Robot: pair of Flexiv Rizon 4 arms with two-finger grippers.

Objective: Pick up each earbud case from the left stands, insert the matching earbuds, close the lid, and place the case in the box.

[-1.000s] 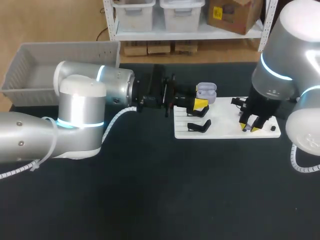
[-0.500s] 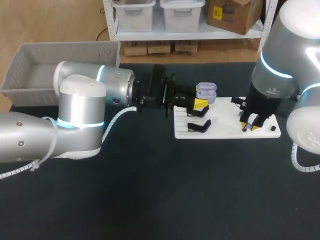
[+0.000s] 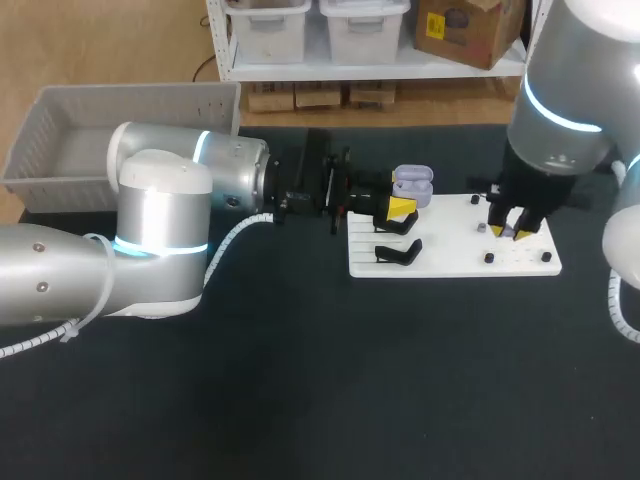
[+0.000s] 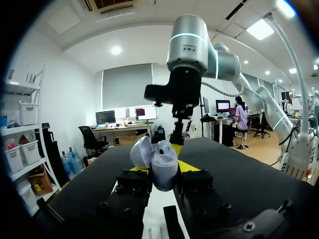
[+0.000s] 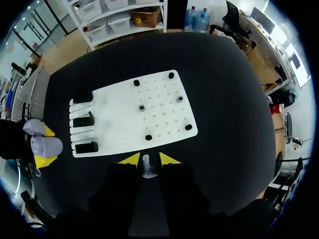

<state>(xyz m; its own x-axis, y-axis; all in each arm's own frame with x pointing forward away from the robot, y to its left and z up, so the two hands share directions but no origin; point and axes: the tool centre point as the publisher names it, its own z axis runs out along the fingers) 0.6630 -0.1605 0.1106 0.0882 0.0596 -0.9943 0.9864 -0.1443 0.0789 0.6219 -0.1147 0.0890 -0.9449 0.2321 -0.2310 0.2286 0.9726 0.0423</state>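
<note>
My left gripper (image 3: 399, 208) reaches in from the left and is shut on a lavender earbud case (image 3: 412, 185), held above the left end of the white board (image 3: 450, 258). In the left wrist view the case (image 4: 163, 167) stands upright between the yellow fingertips (image 4: 191, 166) with its lid (image 4: 140, 152) swung open. My right gripper (image 3: 510, 232) hangs above the board's right half. In the right wrist view the right gripper (image 5: 148, 159) is shut on a small pale earbud (image 5: 146, 168), above the board's (image 5: 119, 112) near edge. The case (image 5: 46, 143) shows there off the board's stand end.
Black stands (image 3: 398, 252) sit at the board's left end, seen empty in the right wrist view (image 5: 86, 147). Small dark pegs (image 3: 488, 258) dot the board's right half. A grey basket (image 3: 130, 96) stands at the table's back left. Dark tabletop (image 3: 330, 380) lies in front.
My right gripper has lifted off the board's front right and shifted back, carrying the earbud; a peg it covered now shows. The left arm and case have not moved.
</note>
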